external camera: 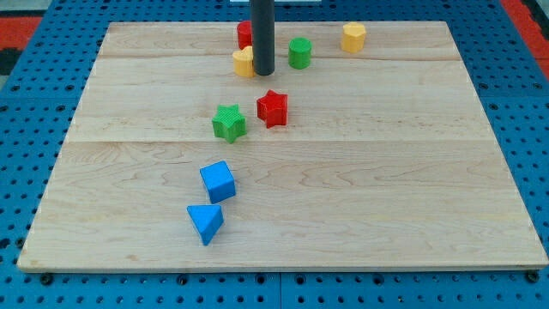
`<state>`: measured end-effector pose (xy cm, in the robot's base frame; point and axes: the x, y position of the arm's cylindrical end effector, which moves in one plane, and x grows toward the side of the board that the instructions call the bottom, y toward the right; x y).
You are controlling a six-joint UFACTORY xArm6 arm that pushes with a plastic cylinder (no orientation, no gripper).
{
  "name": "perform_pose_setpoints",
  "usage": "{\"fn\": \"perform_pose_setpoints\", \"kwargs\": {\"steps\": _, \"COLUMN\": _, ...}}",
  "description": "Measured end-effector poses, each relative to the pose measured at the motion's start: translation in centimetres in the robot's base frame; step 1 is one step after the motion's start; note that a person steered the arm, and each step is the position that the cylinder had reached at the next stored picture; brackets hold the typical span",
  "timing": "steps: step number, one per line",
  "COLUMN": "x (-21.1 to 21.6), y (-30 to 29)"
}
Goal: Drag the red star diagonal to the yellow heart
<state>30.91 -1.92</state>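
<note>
And here is the pale wooden board point(360, 172), lying on a blue pegboard surface point(26, 103), with the straight dark rod point(262, 34) coming down from the view's top. No jaws on this arm at all, so nothing is open or shut and nothing is held: just the rod's tip point(263, 73), planted near the board's top edge. Right against the tip's left side in the view sits a yellow block point(244, 63), partly hidden by the rod, its shape hard to make out from here. Behind the rod, a red block point(245, 33) peeks out at the view's left, shape also hidden. Just to the right of the tip stands the green cylinder block point(299, 53), and farther right, well apart, a yellow cylinder-like block point(353, 37).

Now the one to watch: the red star-shaped block point(272, 108) sits below the tip, toward the middle of the board, clear of the rod, not touching it. Just beside the star, down and to the view's left, is the green star-shaped block point(229, 123), with a small gap between them. Lower still, the blue cube block point(218, 182), and right under it the blue triangular block point(206, 223), close together near the board's lower left.
</note>
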Motion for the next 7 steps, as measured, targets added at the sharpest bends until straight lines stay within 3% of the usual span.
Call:
{"fn": "perform_pose_setpoints", "kwargs": {"steps": 1, "x": 2.4, "y": 1.0}}
{"fn": "perform_pose_setpoints", "kwargs": {"steps": 2, "x": 3.3, "y": 8.7}}
{"fn": "perform_pose_setpoints", "kwargs": {"steps": 3, "x": 8.4, "y": 9.9}}
{"fn": "perform_pose_setpoints", "kwargs": {"steps": 5, "x": 11.1, "y": 2.3}}
{"fn": "perform_pose_setpoints", "kwargs": {"steps": 6, "x": 10.7, "y": -0.2}}
{"fn": "perform_pose_setpoints", "kwargs": {"steps": 7, "x": 7.3, "y": -0.2}}
